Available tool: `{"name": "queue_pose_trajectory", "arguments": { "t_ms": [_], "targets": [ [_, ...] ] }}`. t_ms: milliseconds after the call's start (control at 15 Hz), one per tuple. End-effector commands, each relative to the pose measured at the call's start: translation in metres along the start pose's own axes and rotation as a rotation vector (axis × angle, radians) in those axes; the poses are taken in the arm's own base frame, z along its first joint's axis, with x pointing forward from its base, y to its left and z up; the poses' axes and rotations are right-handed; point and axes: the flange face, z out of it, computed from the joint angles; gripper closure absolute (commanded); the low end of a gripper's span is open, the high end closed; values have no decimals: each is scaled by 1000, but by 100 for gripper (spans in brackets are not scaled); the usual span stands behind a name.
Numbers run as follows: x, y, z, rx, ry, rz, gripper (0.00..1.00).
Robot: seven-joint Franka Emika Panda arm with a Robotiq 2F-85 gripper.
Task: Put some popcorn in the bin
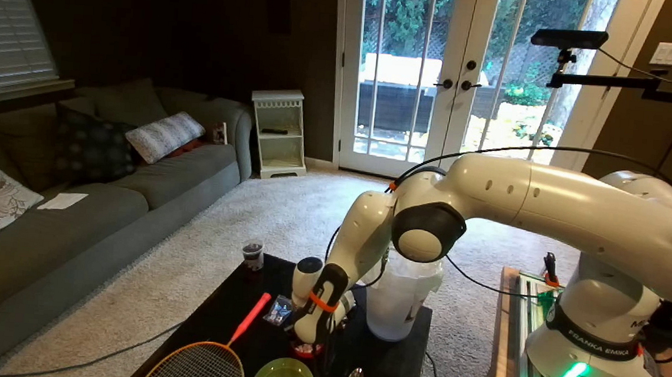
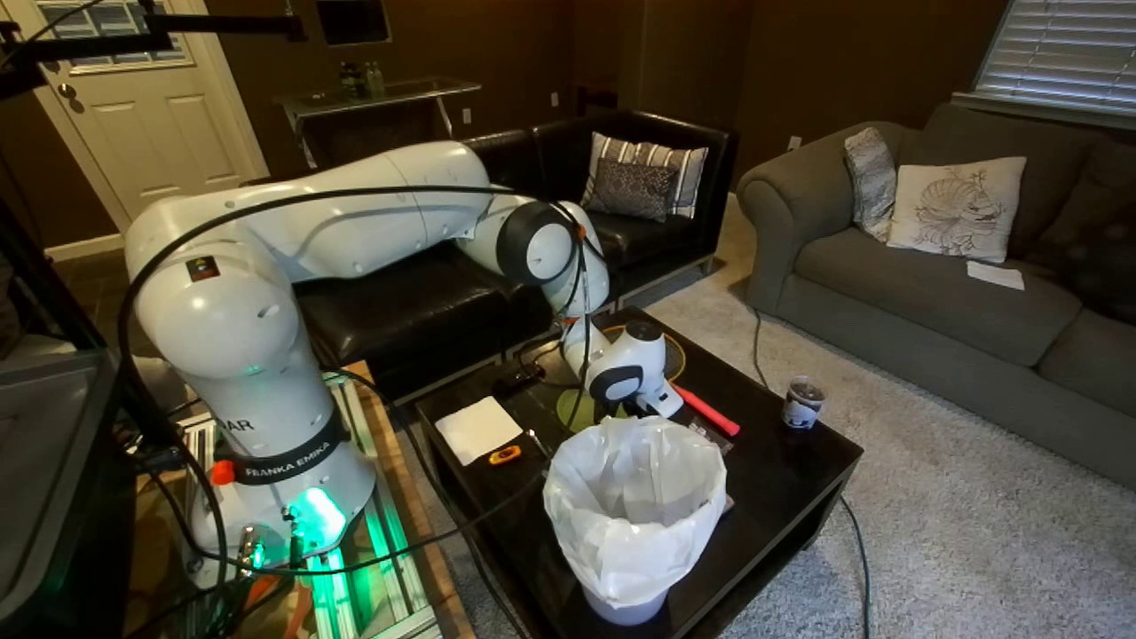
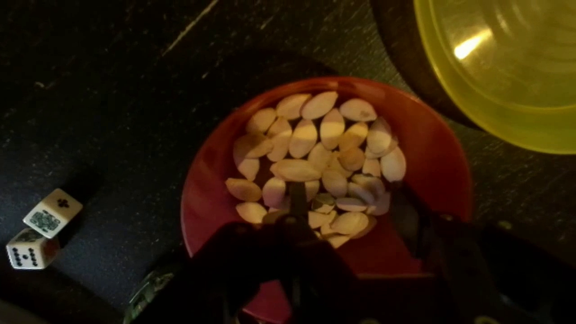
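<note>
Dark table point(image 2: 785, 470), lined bin point(image 1: 392, 308) atop, pale carpet point(image 2: 967, 532), gray sofa point(image 2: 932, 306)

a gray sofa point(image 1: 114, 232) stands on pale carpet point(image 1: 280, 220).

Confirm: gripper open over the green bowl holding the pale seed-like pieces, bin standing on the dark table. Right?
Not quite: the bowl is red, not green, as the wrist view shows. The rest stands: gripper open over the bowl holding the pale seed-like pieces, bin standing on the dark table.
</note>
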Motion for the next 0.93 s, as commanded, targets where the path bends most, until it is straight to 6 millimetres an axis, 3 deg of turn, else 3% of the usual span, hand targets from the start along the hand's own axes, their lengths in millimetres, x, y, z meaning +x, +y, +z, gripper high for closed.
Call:
{"name": "queue_pose_trajectory", "arguments": {
  "t_ms": [0, 333, 400, 533, 600, 733, 867],
  "targets": [
    [2, -5, 9, -2, -20, 20, 52],
    [4, -7, 12, -11, -36, 18, 59],
    [5, -8, 12, -12, -38, 18, 67],
    [5, -8, 12, -14, -41, 17, 71],
    [6, -9, 12, -14, -42, 18, 85],
    [6, -9, 11, -15, -42, 18, 85],
    [6, -9, 11, -15, -43, 19, 98]
  ]
}}
